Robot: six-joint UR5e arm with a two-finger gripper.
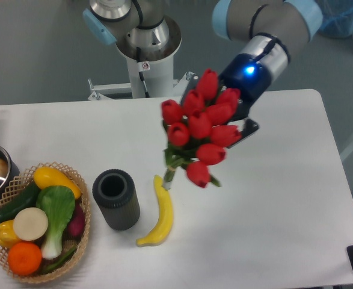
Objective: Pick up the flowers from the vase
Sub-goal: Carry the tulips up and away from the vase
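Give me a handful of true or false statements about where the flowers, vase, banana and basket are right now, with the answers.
1. The flowers are out of the vase. True.
2. The vase lies tipped on its side. False: it stands upright, with its opening empty.
3. The banana lies right of the vase. True.
4. The end effector is open and empty. False: it holds the flowers above the table.
5. The basket sits at the table's right edge. False: it is at the left, full of produce.

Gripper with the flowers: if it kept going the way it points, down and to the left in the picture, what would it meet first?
Probably the banana, then the vase; depth from one view is unclear.
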